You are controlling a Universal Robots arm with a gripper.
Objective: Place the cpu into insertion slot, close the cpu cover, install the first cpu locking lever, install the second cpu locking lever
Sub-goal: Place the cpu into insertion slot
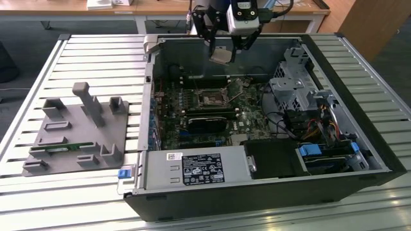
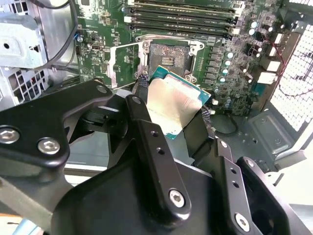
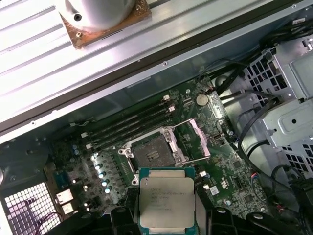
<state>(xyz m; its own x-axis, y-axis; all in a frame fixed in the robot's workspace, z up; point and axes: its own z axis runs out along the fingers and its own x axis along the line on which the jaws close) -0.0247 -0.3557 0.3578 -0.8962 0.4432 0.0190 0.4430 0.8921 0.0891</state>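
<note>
My gripper (image 1: pixel 224 52) hangs over the back of the open computer case, shut on the cpu (image 1: pixel 222 56), a small square chip with a pale metal top. In both wrist views the cpu (image 2: pixel 172 105) (image 3: pixel 166 201) sits between the black fingers (image 2: pixel 142 85), held by two opposite edges. Below it on the green motherboard, the insertion slot (image 1: pixel 211 99) (image 2: pixel 168 56) (image 3: pixel 151 154) lies bare with its dark centre showing. The cpu cover (image 3: pixel 198 139) (image 2: pixel 124 66) is a thin silver frame, swung up and open beside the slot. The chip is well above the slot and apart from it.
The case (image 1: pixel 372 144) lies open on a slatted metal table. A silver drive cage (image 1: pixel 295 91) with cables stands at the exterior view's right, a power supply (image 1: pixel 192 168) in front, and a long black module (image 1: pixel 209 120) just before the slot. A grey fixture plate (image 1: pixel 77 130) lies outside, at the left.
</note>
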